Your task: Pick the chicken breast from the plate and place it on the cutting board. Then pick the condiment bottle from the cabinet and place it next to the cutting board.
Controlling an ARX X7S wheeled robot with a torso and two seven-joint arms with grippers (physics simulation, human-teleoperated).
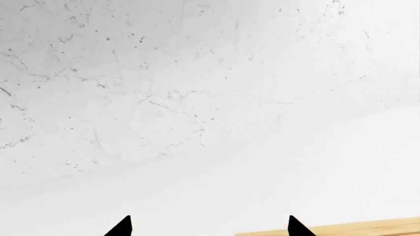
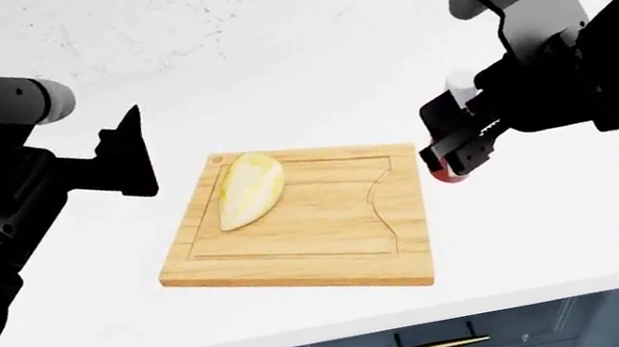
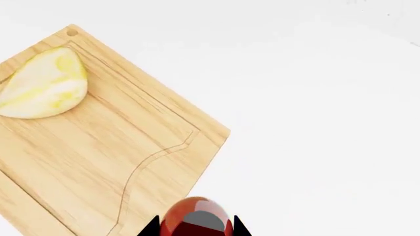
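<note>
Clamping the condiment bottle (image 2: 457, 168) in the right gripper (image 2: 458, 147) beside the cutting board (image 2: 319, 229); left gripper (image 2: 128, 158) hanging apart, empty; chicken breast (image 2: 248, 189) lying on board.

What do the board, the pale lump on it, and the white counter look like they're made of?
The cutting board looks like light, matte wood: grain lines run along it and a groove is cut near its edge. The chicken breast looks like smooth, slightly glossy raw meat, pale yellow with soft streaks. The counter is plain matte white; the wall behind shows faint grey veins, perhaps marble.
</note>
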